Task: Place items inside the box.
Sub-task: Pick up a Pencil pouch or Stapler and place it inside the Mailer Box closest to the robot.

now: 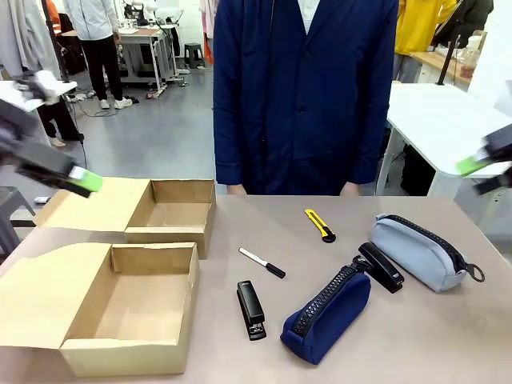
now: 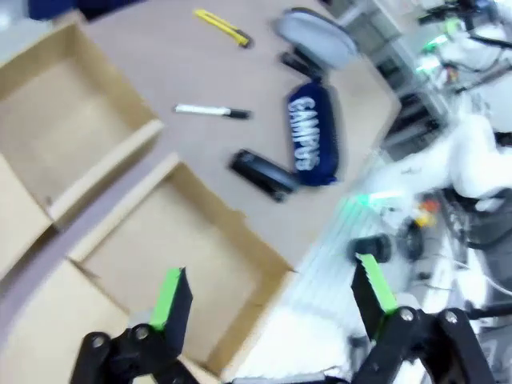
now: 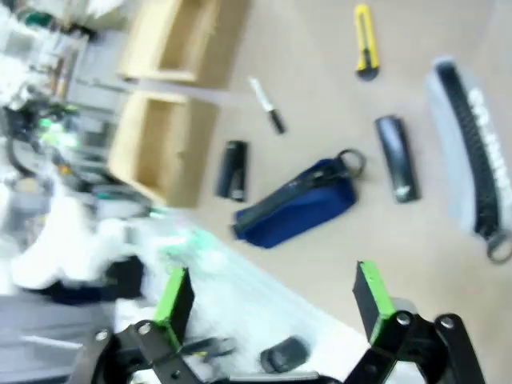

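Two open cardboard boxes (image 1: pixel 128 312) (image 2: pixel 184 240) (image 3: pixel 164 144) stand at the table's left. To their right lie a black stapler (image 1: pixel 250 310) (image 2: pixel 260 174) (image 3: pixel 234 170), a navy "CAMPUS" pouch (image 1: pixel 328 308) (image 2: pixel 310 144) (image 3: pixel 296 208), a white-and-black marker (image 1: pixel 262 262) (image 2: pixel 212 112) (image 3: pixel 266 106) and a yellow utility knife (image 1: pixel 320 226) (image 2: pixel 224 26) (image 3: pixel 365 40). My left gripper (image 1: pixel 80 180) (image 2: pixel 272 292) hangs open and blurred, high over the boxes. At the right edge, off the table, my right gripper (image 1: pixel 478 164) (image 3: pixel 274 294) is open. Neither holds anything.
A second black stapler (image 1: pixel 381 266) (image 3: pixel 397 158) and a light grey-blue pouch (image 1: pixel 420 250) (image 2: pixel 316 36) (image 3: pixel 472 152) lie at the right of the table. A person in a navy coat (image 1: pixel 304 96) stands at the far edge, hands just visible below the sleeves. A white table (image 1: pixel 448 120) is behind on the right.
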`<action>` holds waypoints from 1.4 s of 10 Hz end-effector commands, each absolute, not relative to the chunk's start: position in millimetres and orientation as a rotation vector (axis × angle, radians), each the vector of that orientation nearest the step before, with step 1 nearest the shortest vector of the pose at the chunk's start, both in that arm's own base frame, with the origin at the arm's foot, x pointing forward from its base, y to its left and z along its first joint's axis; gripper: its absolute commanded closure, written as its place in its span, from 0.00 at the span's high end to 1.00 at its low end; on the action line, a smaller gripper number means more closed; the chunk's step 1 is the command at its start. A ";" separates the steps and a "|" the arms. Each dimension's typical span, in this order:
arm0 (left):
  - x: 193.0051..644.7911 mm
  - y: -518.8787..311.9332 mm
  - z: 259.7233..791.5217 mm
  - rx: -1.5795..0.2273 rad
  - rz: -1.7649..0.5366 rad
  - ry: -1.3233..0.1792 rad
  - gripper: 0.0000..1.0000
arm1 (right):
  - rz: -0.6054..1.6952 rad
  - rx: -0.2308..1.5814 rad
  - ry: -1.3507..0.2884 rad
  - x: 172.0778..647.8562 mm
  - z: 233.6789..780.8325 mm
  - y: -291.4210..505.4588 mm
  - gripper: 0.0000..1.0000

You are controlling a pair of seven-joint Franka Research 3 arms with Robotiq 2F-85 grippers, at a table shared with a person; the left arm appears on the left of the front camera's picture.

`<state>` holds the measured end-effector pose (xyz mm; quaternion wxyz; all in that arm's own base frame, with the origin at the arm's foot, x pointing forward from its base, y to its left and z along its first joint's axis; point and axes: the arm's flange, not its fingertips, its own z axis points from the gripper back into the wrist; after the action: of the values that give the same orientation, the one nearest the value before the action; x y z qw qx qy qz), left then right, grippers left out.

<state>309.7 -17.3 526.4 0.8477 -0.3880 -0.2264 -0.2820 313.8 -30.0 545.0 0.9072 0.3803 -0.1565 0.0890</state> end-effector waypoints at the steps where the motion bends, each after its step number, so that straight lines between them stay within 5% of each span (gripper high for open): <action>1: 335.1 100.9 488.7 -1.202 -0.355 -0.487 1.00 | -0.178 1.057 -0.399 322.0 512.1 -155.3 1.00; 3: 329.7 183.9 447.5 -1.498 -0.015 -0.636 1.00 | -0.391 1.193 -0.485 296.1 489.0 -228.9 1.00; 5: 318.6 223.0 407.5 -1.607 0.215 -0.722 1.00 | -0.495 1.229 -0.517 277.5 456.1 -262.8 1.00; 7: 289.4 236.4 417.9 -1.458 0.046 -0.658 1.00 | -0.519 1.191 -0.484 261.9 461.6 -274.4 1.00; 12: 289.4 236.4 417.9 -1.458 0.046 -0.658 1.00 | -0.535 1.183 -0.464 264.2 456.9 -272.1 1.00; 14: 289.4 236.4 417.9 -1.458 0.046 -0.658 1.00 | -0.236 1.014 -0.489 285.6 472.9 -198.1 1.00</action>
<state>291.7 237.0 421.0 0.6995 -0.6522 -0.2903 0.0333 279.4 -235.3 467.5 0.8106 0.5190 -0.2095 -0.1722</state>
